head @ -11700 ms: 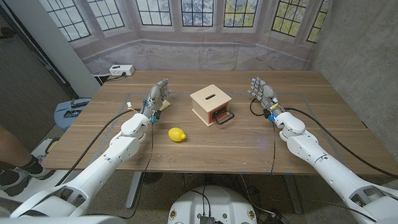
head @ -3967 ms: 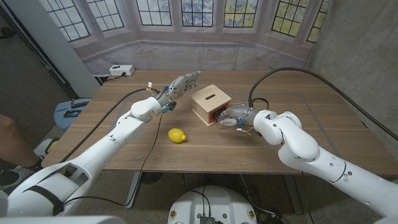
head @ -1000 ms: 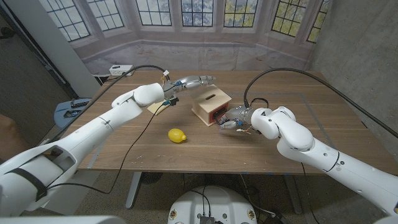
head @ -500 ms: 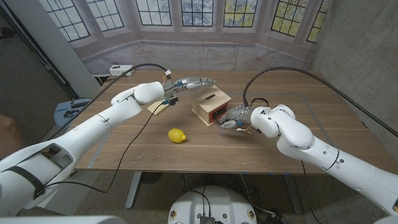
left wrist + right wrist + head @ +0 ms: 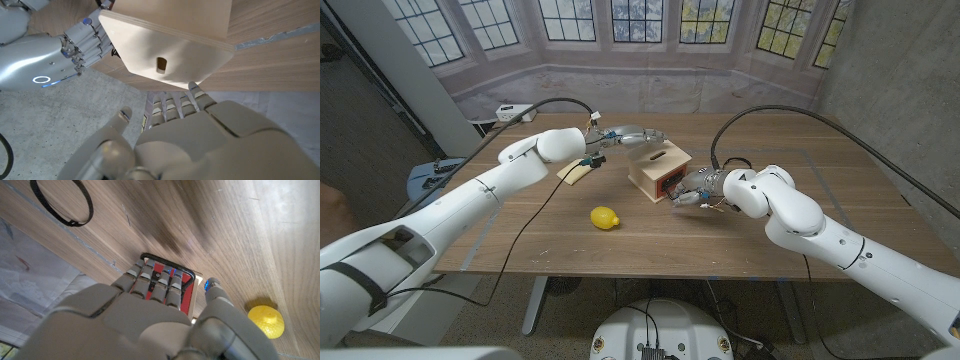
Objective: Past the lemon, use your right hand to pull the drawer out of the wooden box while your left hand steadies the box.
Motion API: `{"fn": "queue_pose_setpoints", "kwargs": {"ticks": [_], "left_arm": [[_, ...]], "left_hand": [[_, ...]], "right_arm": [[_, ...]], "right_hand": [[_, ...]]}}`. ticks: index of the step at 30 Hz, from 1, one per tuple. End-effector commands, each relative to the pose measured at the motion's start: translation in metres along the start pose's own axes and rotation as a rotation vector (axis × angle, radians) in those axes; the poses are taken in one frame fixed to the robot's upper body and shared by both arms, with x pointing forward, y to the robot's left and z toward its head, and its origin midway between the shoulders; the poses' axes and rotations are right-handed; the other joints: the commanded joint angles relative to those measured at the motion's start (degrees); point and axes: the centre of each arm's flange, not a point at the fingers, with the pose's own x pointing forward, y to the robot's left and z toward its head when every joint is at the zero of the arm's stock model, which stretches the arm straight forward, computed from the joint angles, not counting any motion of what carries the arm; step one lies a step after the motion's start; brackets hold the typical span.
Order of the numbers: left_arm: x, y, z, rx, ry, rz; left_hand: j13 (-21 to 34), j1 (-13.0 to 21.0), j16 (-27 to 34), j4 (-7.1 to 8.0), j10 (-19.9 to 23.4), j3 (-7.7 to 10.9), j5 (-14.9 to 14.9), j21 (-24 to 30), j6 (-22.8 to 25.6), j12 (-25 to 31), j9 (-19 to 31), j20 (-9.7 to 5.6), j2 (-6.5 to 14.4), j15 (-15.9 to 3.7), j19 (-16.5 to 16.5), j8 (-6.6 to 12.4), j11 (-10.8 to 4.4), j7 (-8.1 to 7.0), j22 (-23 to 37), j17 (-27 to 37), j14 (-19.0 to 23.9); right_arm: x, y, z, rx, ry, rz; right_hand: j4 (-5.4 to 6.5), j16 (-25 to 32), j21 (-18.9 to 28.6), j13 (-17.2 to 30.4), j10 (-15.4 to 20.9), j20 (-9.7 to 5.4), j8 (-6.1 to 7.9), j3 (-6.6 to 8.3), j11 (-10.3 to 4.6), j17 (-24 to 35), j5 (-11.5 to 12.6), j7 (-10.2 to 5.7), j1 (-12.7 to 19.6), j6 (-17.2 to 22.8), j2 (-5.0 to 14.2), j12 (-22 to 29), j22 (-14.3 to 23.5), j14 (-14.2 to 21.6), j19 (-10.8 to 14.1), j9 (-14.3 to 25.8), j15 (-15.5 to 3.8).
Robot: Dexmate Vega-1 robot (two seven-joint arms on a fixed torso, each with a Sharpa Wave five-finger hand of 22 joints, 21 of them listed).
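The right hand (image 5: 688,187) sits at the front of the one box (image 5: 658,167), its fingers (image 5: 156,282) curled against the red drawer (image 5: 176,282) and its black wire handle (image 5: 165,260); whether they actually grip the handle cannot be told. The left hand (image 5: 632,133) reaches in over the far side of the box, fingers stretched out together above the lid; in the left wrist view its fingertips (image 5: 194,92) meet the lid's edge near the single slot (image 5: 161,63), so it touches the box without holding it. The drawer looks seated in the box, at most slightly out. One lemon (image 5: 606,217) lies on the table (image 5: 800,230), nearer the robot than the box and well apart from both hands. A black cable loop (image 5: 62,201) lies on the wood beyond the right hand. One small tan piece (image 5: 574,173) lies under the left forearm
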Motion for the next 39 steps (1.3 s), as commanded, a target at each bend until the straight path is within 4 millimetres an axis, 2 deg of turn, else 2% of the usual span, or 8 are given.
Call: {"fn": "queue_pose_setpoints", "kwargs": {"ticks": [1,12,39], "left_arm": [[0.0006,-0.0001,-0.0029,0.036,0.028,-0.040],[0.0014,-0.0041,-0.0057,0.059,0.064,-0.094],[0.0046,-0.0095,-0.0037,0.052,0.076,-0.126]], "left_hand": [[0.1,-0.7,0.1,0.62,0.8,0.04,0.4,0.1,0.7,0.3,0.1,-0.30,0.2,0.08,0.5,0.33,-0.04,0.06,0.1,0.2,0.7],[0.0,-1.6,0.4,1.18,4.1,-0.10,0.6,0.2,3.3,0.9,0.1,-0.58,-0.1,-0.31,1.1,0.63,-0.78,0.52,0.1,0.1,3.7],[0.0,-2.4,0.1,1.57,5.1,-0.35,0.7,0.2,3.8,0.7,0.1,-1.09,-0.4,-0.34,1.3,0.30,-1.01,0.63,0.1,0.1,4.9]], "right_arm": [[0.0033,-0.0056,-0.0020,-0.005,-0.001,-0.002],[0.0041,-0.0074,-0.0018,-0.015,-0.005,0.000],[0.0002,-0.0014,-0.0031,-0.035,0.008,0.037]], "right_hand": [[-0.14,-0.1,-0.2,0.0,0.0,-2.57,-0.12,0.44,-0.33,0.2,0.2,0.21,-0.4,-0.2,0.15,0.0,0.0,0.1,0.4,0.1,-5.99],[-0.22,-0.1,-0.2,0.0,0.0,-2.58,-0.10,0.56,-0.43,0.2,0.3,0.11,-0.4,-0.1,0.08,0.0,0.0,0.2,0.5,0.1,-6.03],[-0.25,-0.5,-0.2,0.0,-0.3,-2.85,-0.15,0.84,-0.14,0.2,0.4,0.20,-0.6,-0.2,0.05,-0.2,0.0,-0.3,0.5,0.1,-5.82]]}}
